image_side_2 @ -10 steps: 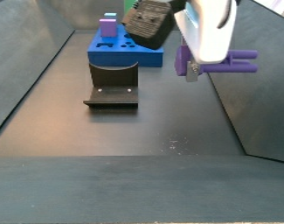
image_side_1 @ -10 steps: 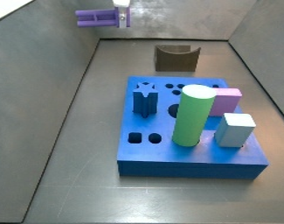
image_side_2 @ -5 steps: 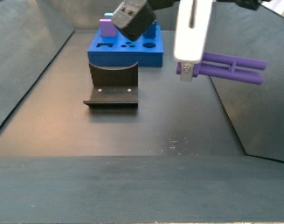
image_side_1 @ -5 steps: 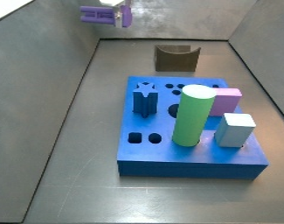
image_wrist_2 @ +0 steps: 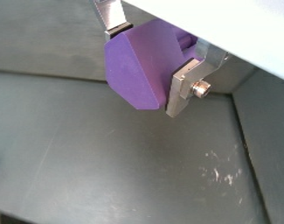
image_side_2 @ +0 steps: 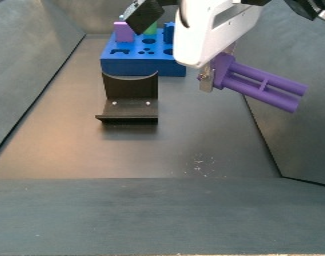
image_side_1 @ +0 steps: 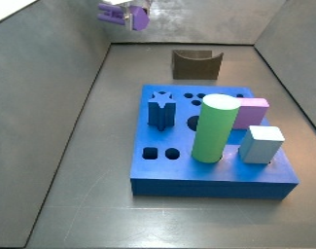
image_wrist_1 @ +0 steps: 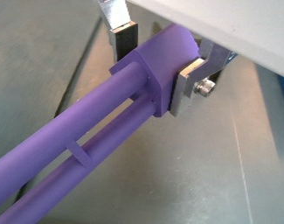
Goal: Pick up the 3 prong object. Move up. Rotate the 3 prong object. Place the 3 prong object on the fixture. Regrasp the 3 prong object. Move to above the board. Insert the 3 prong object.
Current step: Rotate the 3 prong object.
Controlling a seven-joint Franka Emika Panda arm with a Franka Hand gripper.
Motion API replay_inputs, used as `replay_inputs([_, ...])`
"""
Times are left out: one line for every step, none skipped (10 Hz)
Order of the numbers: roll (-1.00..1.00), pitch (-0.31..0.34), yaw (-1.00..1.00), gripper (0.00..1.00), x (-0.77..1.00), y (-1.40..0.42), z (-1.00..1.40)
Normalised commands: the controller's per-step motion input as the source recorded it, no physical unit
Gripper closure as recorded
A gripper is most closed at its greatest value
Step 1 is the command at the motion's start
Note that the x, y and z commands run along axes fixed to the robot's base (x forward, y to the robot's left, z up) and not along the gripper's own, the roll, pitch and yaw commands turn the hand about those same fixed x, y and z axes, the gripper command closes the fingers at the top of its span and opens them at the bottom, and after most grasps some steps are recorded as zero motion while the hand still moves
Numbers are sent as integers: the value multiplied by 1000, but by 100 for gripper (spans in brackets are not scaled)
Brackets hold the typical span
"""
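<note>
Both wrist views are showing the gripper (image_wrist_1: 155,54) high in the air, its fingers (image_wrist_2: 189,85) pinching the 3 prong object (image_wrist_1: 97,131), so it should be turning slowly, gripping tight, before going down to the fixture (image_side_2: 127,105).

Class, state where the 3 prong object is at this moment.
The 3 prong object is held in the claw, raised off the floor. In a side view it hangs to the right of the fixture, with the board further back.

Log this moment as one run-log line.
hand: shut on 3 prong object | raised off floor, tilted | fixture: empty | board: slot unfilled
</note>
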Motion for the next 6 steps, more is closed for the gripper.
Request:
replay_inputs([-43,-9,-1000,100,6,11,-12])
replay_inputs([-48,-10,-1000,100,6,12,-12])
replay_inputs([-51,-11,-1000,100,6,12,-12])
replay_inputs([-57,-12,-1000,100,6,12,-12])
replay_inputs([-63,-13,-1000,100,6,13,-12])
replay_inputs([-70,-15,-1000,100,6,13,-12])
